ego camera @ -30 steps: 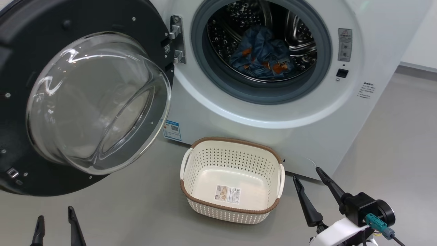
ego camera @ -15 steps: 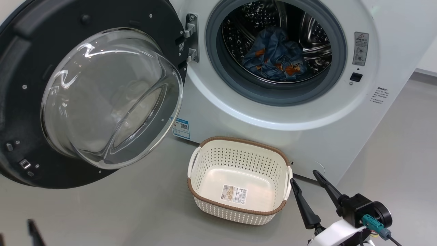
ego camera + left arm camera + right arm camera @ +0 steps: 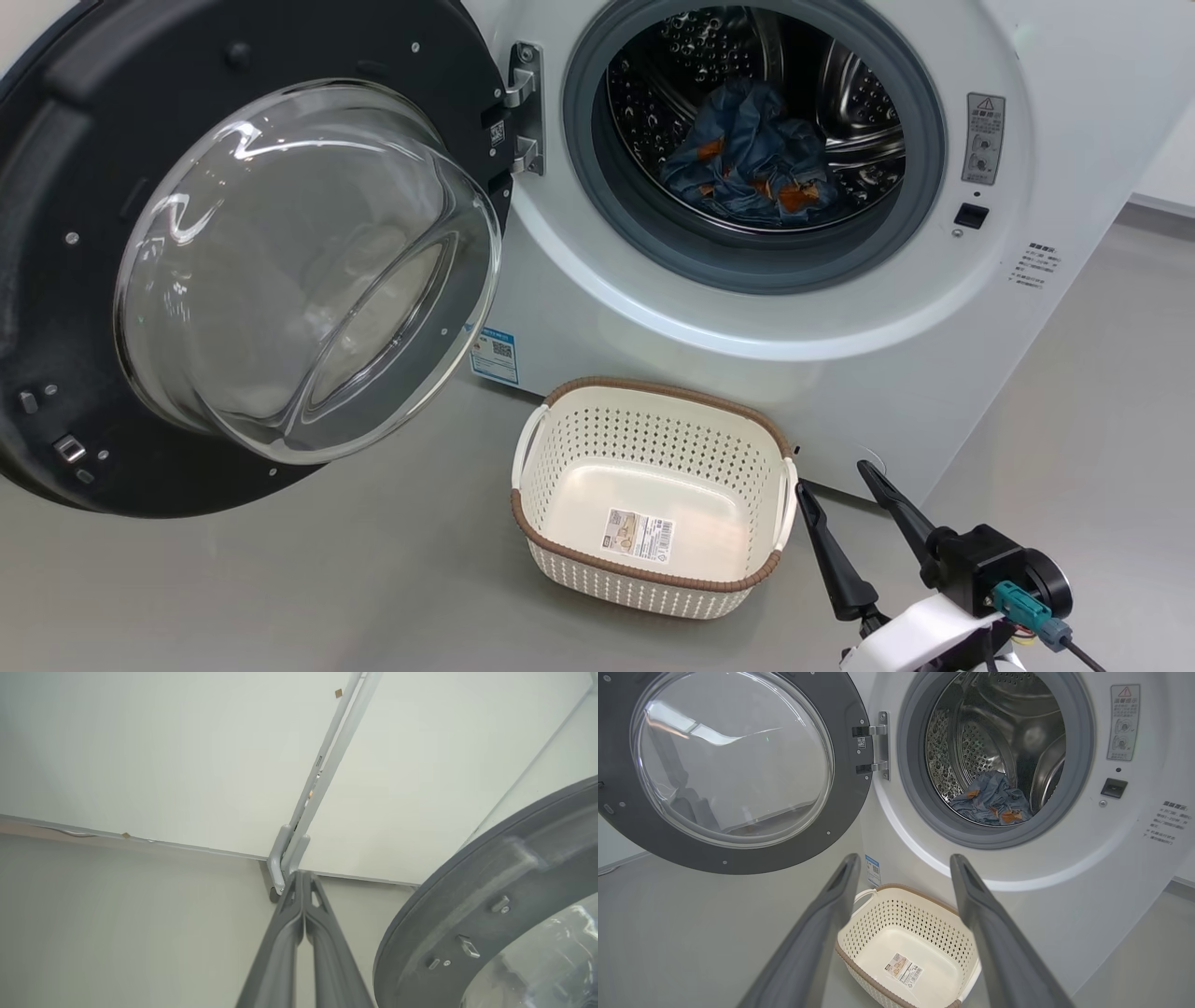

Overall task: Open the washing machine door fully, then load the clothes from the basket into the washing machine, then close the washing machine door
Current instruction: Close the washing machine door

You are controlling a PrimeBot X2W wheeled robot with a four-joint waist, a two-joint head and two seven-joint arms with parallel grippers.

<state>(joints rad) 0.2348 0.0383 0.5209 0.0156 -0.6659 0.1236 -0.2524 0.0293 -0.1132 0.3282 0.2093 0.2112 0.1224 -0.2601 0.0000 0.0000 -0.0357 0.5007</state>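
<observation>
The right pincer [image 3: 833,478], fingers spread apart and holding nothing, hovers just beside the basket [image 3: 644,586] on the floor [image 3: 373,579]. The left pincer [image 3: 302,877] is pressed together near the washing machine door [image 3: 56,280], which stands wide open. The clothes [image 3: 752,173] lie in the drum [image 3: 845,84] of the washing machine [image 3: 653,317].

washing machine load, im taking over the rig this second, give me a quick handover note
Left gripper: shut, empty, next to the rim of the washing machine door.
Right gripper: open, empty, just right of the basket.
Door: swung wide open.
Clothes: in the drum of the washing machine; the basket sits empty on the floor in front.
Done: door opened, clothes loaded.
To do: close the door.
</observation>
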